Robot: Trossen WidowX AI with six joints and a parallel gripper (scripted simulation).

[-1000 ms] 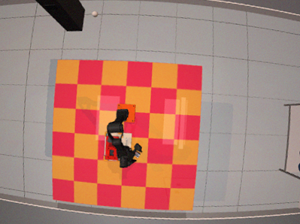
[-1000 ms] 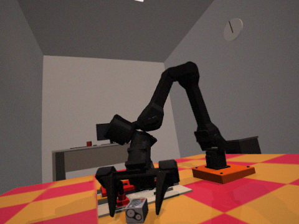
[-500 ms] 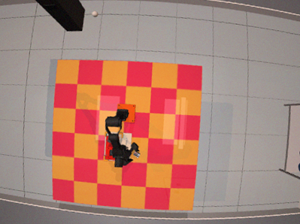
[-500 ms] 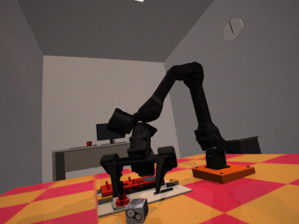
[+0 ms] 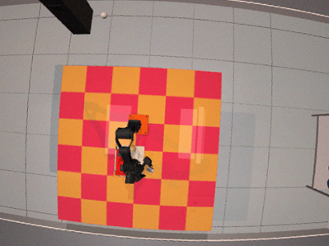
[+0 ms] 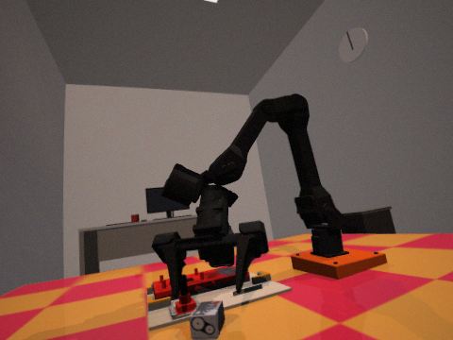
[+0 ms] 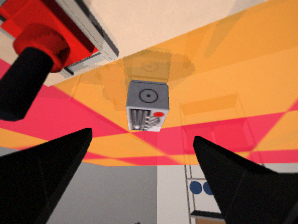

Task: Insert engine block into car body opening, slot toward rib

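We are between the pick-up and the placing: the engine block is outside the car body, so the insertion is not yet done. The jaws stand wide apart with nothing between them. From above, the block lies off the side of the car body that faces the desk's right edge, and nearer the bottom edge than the top one. It looks to be down on the desk, though we cannot tell whether it sits quite flat. As we judge it, the next move is a fresh grasp: bring the open jaws over the block, close them on two opposite sides, lift, and turn the slot side toward the rib before lowering. One fingertip comes close to the red post mount, so we would clear that first, lest a sideways sweep knock it. The top view gives the block's place on the desk but hides much of the car body under the arm. The exterior view shows two round outlines on the block's near end; the wrist view shows a single ringed face and a red dot on its patterned side. None shows the slot clearly.
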